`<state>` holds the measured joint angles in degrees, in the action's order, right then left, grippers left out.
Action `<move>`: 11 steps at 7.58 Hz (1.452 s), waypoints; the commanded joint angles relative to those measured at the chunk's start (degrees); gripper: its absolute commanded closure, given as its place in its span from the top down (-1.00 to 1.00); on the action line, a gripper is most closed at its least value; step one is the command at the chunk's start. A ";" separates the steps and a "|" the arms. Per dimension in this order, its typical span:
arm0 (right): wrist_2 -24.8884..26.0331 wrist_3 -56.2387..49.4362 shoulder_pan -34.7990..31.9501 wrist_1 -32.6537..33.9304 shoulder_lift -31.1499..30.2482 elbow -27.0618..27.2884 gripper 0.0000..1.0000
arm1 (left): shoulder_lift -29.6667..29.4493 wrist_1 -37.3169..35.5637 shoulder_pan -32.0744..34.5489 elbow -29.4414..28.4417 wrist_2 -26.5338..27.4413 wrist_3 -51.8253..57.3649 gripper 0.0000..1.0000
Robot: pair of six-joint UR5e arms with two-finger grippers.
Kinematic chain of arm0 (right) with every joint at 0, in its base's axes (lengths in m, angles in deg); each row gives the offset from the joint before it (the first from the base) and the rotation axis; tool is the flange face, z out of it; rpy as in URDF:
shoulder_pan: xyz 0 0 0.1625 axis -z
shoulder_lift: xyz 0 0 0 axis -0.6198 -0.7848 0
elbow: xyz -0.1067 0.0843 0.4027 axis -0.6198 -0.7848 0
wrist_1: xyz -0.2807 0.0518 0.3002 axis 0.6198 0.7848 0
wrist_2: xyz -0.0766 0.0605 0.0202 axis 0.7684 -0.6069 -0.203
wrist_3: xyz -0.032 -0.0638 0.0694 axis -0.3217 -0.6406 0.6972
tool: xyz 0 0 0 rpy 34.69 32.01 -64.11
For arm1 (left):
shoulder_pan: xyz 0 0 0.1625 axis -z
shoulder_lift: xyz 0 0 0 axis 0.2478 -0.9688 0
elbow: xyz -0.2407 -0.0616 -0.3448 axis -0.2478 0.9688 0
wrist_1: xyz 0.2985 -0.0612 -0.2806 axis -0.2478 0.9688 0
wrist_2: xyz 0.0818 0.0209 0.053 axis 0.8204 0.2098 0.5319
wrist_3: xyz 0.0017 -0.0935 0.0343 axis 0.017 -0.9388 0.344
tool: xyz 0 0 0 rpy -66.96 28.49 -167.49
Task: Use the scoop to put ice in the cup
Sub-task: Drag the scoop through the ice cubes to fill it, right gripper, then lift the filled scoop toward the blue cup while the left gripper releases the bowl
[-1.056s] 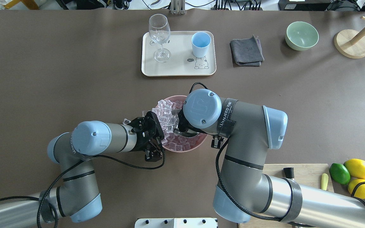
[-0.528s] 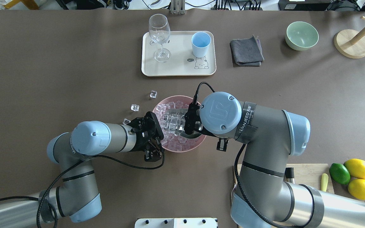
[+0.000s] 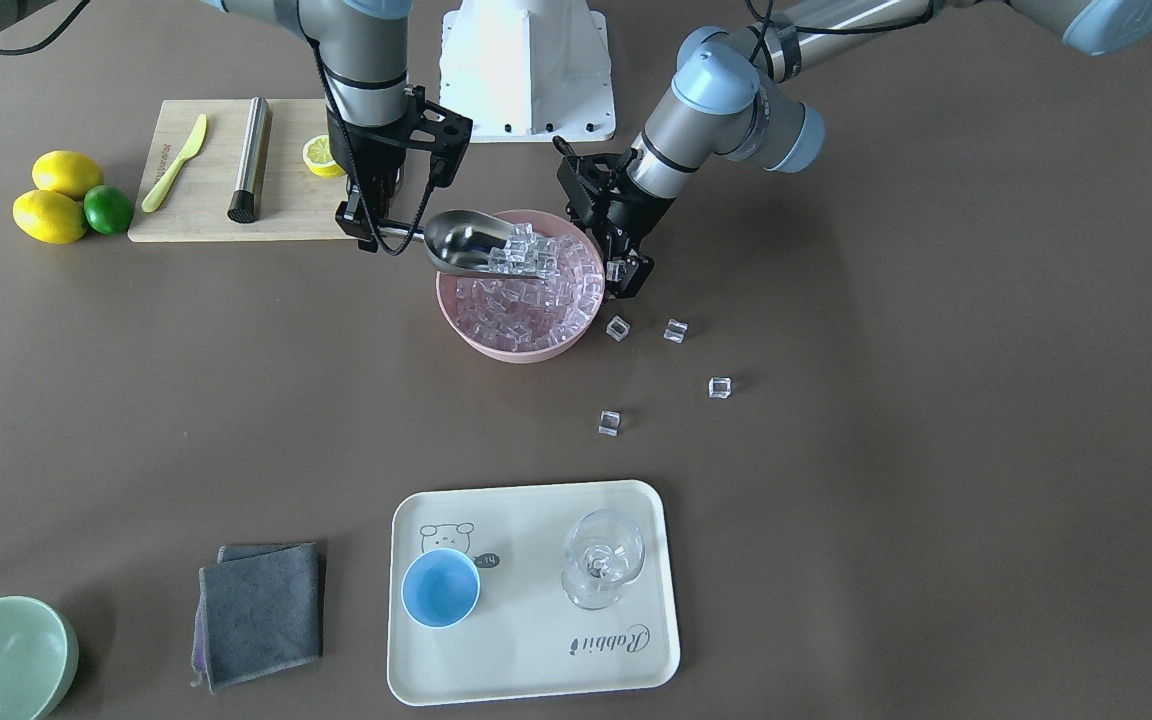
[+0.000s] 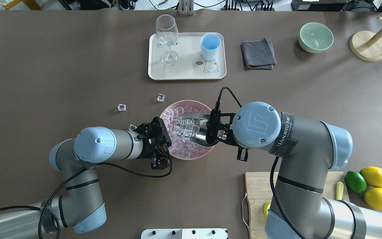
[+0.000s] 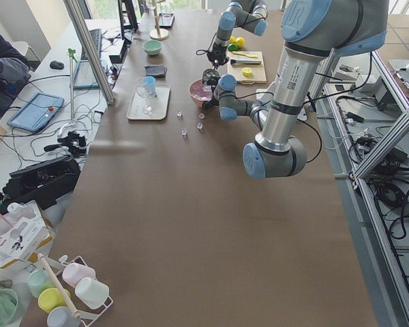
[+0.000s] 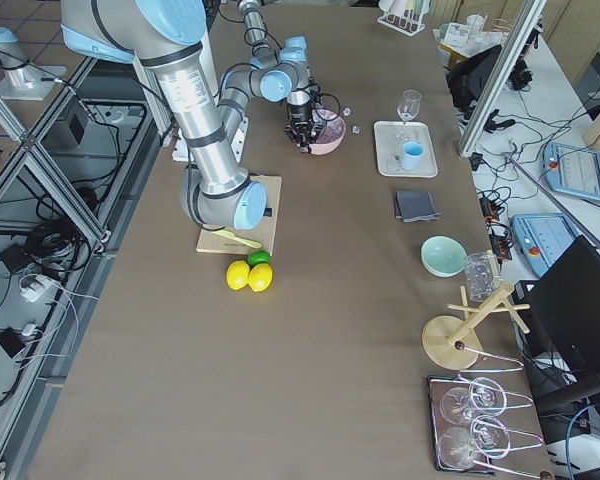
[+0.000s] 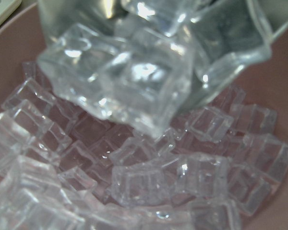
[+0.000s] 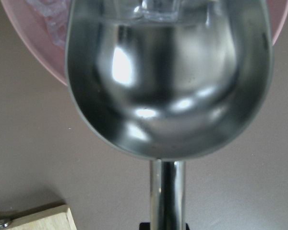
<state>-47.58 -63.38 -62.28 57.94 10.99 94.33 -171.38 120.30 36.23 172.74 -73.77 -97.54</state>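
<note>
My right gripper (image 3: 376,237) is shut on the rod handle of the steel scoop (image 3: 464,243), which is held over the pink bowl (image 3: 496,350), heaped with ice (image 3: 524,258). The scoop (image 4: 200,132) and its ice (image 4: 184,127) also show in the overhead view, and the trough fills the right wrist view (image 8: 168,76). More ice (image 7: 149,182) fills the bowl. My left gripper (image 4: 165,141) is open at the bowl's left rim. The light-blue cup (image 4: 210,45) stands empty on the cream tray (image 4: 184,72), far from both grippers.
Loose ice cubes lie on the table left of the bowl (image 4: 121,107) (image 4: 160,97) (image 4: 132,127). A wine glass (image 4: 166,36) shares the tray. A grey cloth (image 4: 258,53), green bowl (image 4: 315,37) and wooden stand (image 4: 367,45) lie beyond. Cutting board (image 3: 226,215), lemons and lime (image 4: 354,181) sit near the right arm.
My right arm has drawn back to the right, bringing the scoop up loaded with ice. Cubes spilled from the bowl onto the table, and one slid further left. My left arm has not moved.
</note>
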 commanded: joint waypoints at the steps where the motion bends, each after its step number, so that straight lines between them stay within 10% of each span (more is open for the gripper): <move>1: 0.17 4.42 -1.66 -9.05 -3.27 2.21 -1.00 | 0.17 0.13 0.09 0.00 0.00 0.00 0.96; 6: -3.17 13.36 -8.53 -31.79 -16.28 5.13 -1.00 | 2.80 5.65 1.93 0.35 0.00 -0.18 0.96; 11: -10.77 15.23 -13.70 -33.09 -16.12 3.03 -1.00 | 6.23 7.08 9.56 1.32 -5.60 -2.98 0.97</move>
<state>-52.68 -49.62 -73.50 23.81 -4.99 99.12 -166.39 127.95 42.88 173.66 -75.77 -99.04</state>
